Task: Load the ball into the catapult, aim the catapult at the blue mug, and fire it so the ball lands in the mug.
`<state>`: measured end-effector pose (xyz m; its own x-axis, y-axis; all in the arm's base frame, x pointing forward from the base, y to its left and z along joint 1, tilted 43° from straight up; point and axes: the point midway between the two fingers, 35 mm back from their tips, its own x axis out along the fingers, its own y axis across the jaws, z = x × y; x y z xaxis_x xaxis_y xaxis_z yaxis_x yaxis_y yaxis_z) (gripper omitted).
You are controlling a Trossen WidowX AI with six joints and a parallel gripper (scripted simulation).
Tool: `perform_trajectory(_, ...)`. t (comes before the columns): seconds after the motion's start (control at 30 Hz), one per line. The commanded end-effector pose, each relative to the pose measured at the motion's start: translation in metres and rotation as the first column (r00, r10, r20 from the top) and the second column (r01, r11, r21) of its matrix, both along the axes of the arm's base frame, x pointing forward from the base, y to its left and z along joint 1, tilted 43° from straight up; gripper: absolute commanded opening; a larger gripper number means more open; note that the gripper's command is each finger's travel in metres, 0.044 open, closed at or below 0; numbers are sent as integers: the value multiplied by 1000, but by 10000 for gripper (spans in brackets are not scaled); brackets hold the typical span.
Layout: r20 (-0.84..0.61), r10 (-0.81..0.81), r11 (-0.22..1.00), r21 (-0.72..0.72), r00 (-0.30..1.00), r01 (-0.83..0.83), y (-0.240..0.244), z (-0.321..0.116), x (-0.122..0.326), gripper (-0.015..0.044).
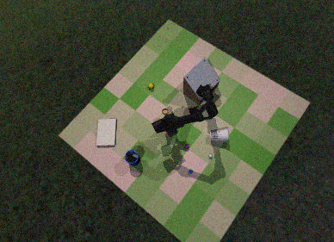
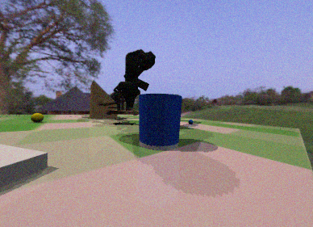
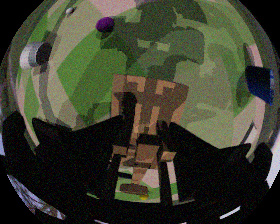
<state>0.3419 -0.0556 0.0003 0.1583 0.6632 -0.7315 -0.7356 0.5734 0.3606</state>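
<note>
Wooden and brown, the catapult (image 1: 162, 111) (image 3: 176, 95) is below and between the jaws of the gripper (image 1: 169, 127) (image 2: 129, 102) (image 3: 145, 123), which stand part-way apart and pinch some part of it; which part exactly, I cannot tell. I judge that it is held like this so that the arm can turn the whole frame for aiming, because a wrong direction would send the shot past the mug. The blue mug (image 1: 137, 162) (image 2: 159, 120) (image 3: 260, 85) stands upright, well apart from the jaws, and on their right side in the wrist view. Probably it has this distance because the ball must fly there and not be dropped. Nearer to the jaws lies the purple ball (image 1: 187, 146) (image 3: 105, 24), with the white ball (image 1: 210, 156) (image 3: 70, 10) and the small blue piece (image 1: 190, 171) (image 2: 190, 122) farther. Which one is the ball for loading, and whether the catapult is loaded, I cannot tell. Beyond the catapult from the jaws, the yellow object (image 1: 151, 85) (image 2: 37, 117) (image 3: 144, 197) rests apart. Farther outward are the metallic cup (image 1: 220, 136) (image 3: 28, 56), lying on its side, and the white slab (image 1: 107, 133) (image 2: 24, 162); maybe they serve only as distractors. Next should come careful alignment, then release without disturbing the frame.
</note>
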Motion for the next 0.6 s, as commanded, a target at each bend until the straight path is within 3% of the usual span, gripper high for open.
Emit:
perform_trajectory(0.0, -8, -20, 1000, -5, 1000, 20, -7, 0, 6, 0)
perform_trajectory(0.57, -8, -20, 1000, -6, 1000, 20, 8, -18, 11, 0)
